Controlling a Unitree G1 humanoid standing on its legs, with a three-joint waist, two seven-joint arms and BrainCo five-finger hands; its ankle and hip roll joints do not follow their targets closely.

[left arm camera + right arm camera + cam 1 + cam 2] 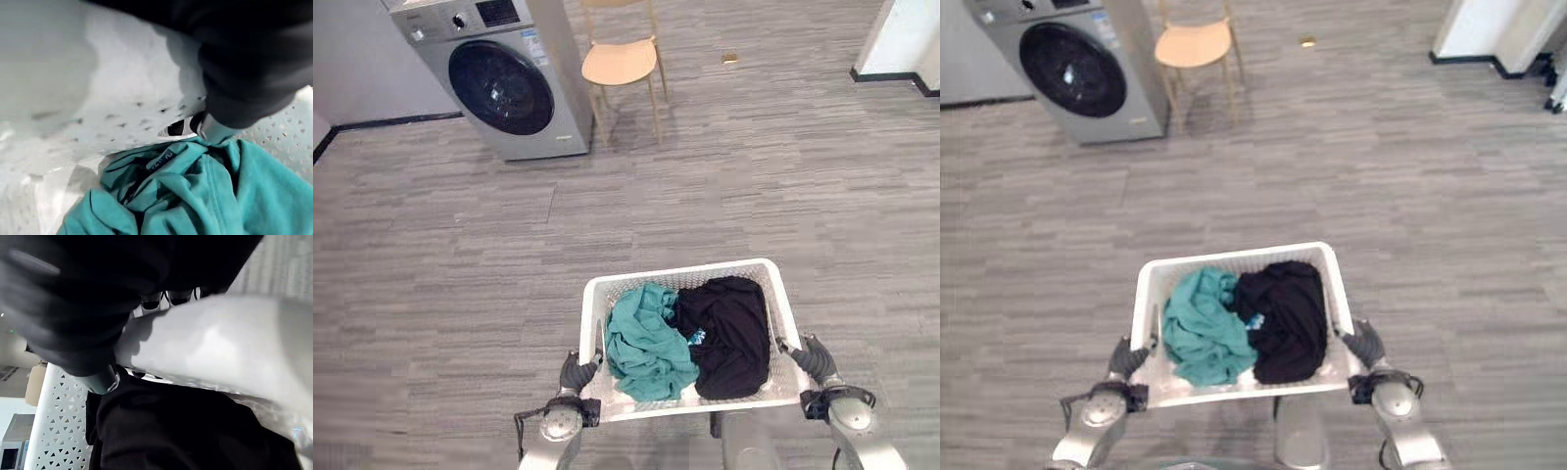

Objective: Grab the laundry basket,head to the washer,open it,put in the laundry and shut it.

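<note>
**Basket's up, washer is way off ahead and to the left**

The laundry basket (759, 272) is carried low in front of the robot, with its long axis running left to right between the two arms. The left hand (578, 372) is curled over the rim at the left short end, and the right hand (813, 358) is hooked over the rim at the right short end, so each side is gripped about evenly and neither hand is really nearer. Inside, a teal garment (646, 343) is bunched on the left half and a black garment (729, 333) on the right, touching each other in the middle.

The thing that matters next: the washer (494, 73) is seen well apart from the basket, across open floor, ahead and off to the robot's left. Its round door (501, 86) looks closed. A wooden chair (622, 61) is parked just beside it on the right. So a walk forward with a leftward bias is probably called for, and the chair is best given some room.
</note>
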